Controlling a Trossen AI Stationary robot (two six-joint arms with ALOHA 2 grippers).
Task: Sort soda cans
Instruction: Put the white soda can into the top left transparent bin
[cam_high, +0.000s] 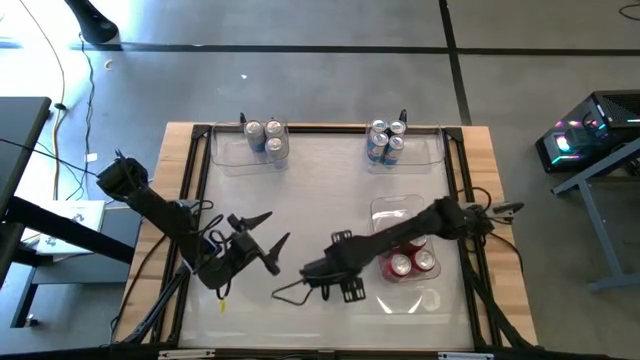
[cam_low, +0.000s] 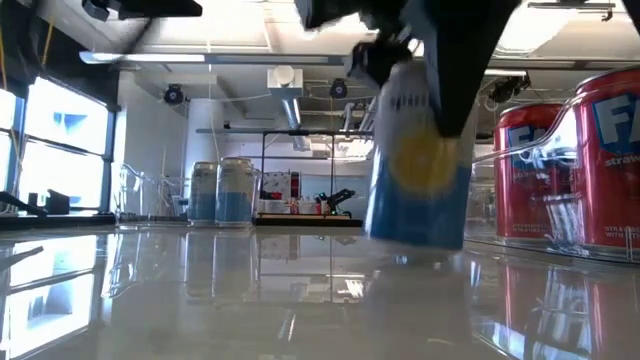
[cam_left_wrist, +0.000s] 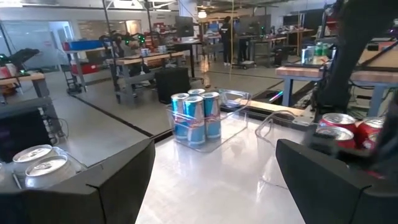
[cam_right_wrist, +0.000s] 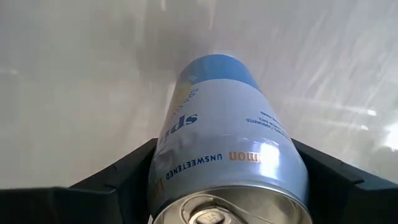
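Note:
My right gripper stands over the table's near middle, pointing down, shut on a pale blue and silver soda can with a yellow disc on it. The arm hides that can in the high view. My left gripper hovers open at the near left, pointing level toward the right, with nothing between its fingers. Silver cans stand in the far-left bin, blue cans in the far-right bin, and red cans in the near-right bin. My right gripper pinches the can's side wall just below its top rim, one finger on each side. The fingers come from above and point down. The can hangs upright below them, slightly tilted, its bottom close above the table.
The three clear bins sit at the far left, far right and near right. A black frame edges the glossy table. Cables lie near the front. Bare tabletop lies in the middle between the bins.

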